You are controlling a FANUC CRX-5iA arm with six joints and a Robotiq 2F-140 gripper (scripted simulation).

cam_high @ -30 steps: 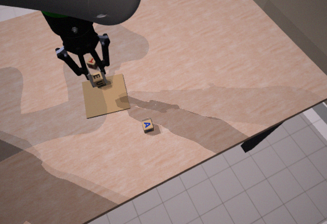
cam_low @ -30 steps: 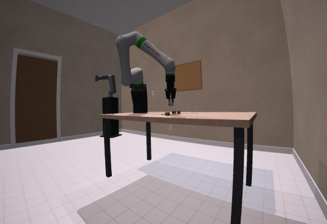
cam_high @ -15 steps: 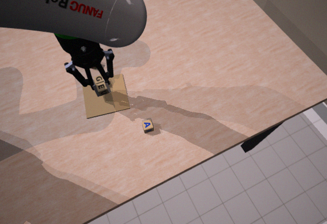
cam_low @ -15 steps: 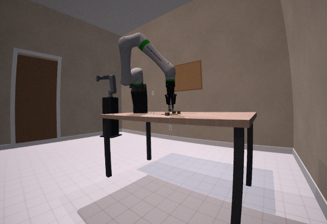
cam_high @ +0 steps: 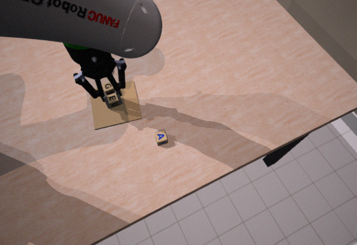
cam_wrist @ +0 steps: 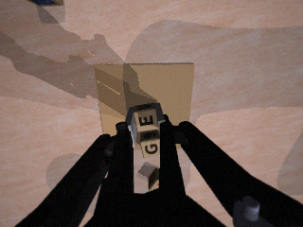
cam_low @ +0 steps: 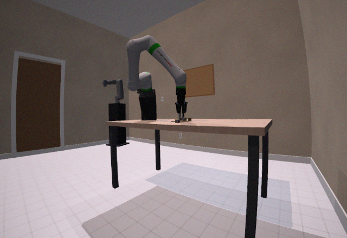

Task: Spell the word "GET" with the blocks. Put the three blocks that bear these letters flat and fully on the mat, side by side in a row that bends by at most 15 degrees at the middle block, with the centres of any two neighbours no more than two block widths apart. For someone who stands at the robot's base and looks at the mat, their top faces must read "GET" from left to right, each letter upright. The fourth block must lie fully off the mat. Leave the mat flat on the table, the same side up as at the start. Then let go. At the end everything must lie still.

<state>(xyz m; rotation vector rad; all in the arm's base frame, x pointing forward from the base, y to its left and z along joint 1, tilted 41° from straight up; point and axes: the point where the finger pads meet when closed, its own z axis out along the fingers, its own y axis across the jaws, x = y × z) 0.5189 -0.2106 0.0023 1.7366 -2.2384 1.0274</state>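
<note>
My gripper (cam_high: 107, 94) is shut on the E block (cam_high: 112, 98) and holds it low over the tan mat (cam_high: 116, 106), near the mat's far edge. In the wrist view the E block (cam_wrist: 146, 123) sits between the fingertips over the mat (cam_wrist: 147, 96). The G block (cam_high: 107, 86) lies right beside it at the mat's edge, and it also shows in the wrist view (cam_wrist: 151, 148). A third block (cam_wrist: 151, 176) lies in shadow on the table past the G block; its letter cannot be read. The A block (cam_high: 160, 137) with a blue letter lies on the table, off the mat.
The arm's grey link (cam_high: 72, 11) hides the table's far left part in the top view. The table's edge (cam_high: 230, 173) runs diagonally well away from the A block. In the exterior view the gripper (cam_low: 181, 113) stands just above the table top.
</note>
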